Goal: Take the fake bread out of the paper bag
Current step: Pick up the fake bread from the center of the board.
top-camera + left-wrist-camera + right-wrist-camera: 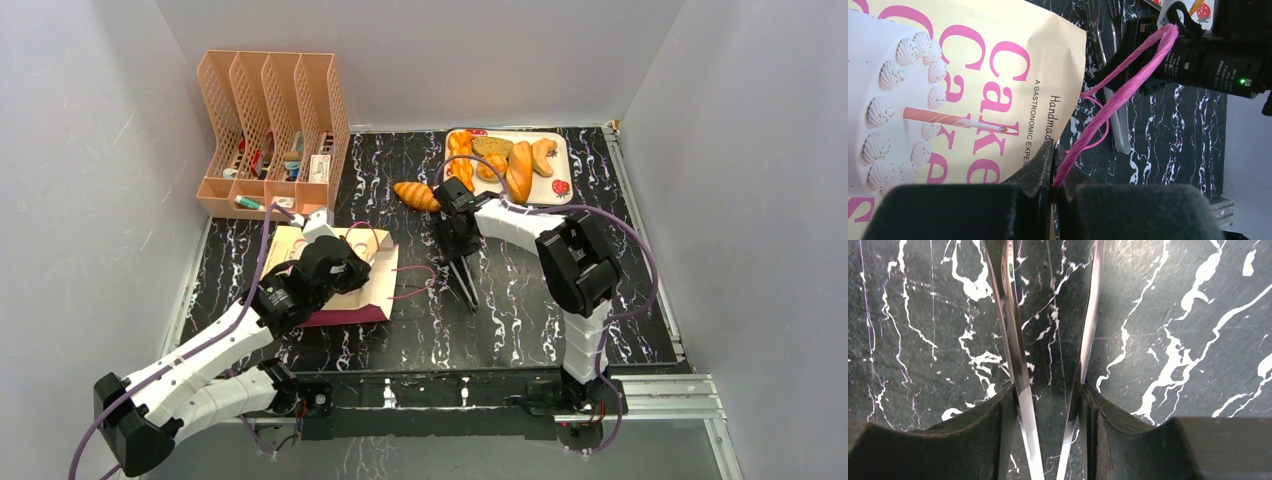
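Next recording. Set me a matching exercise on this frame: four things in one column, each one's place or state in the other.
Things: 1 paper bag; 2 cord handle; 3 tongs; 4 lone bread piece.
States: A between the right gripper's fingers; B on the table beside the tray; C lying flat, printed side up; D pinched in the left gripper.
Pairs: 1-C; 2-D; 3-A; 4-B.
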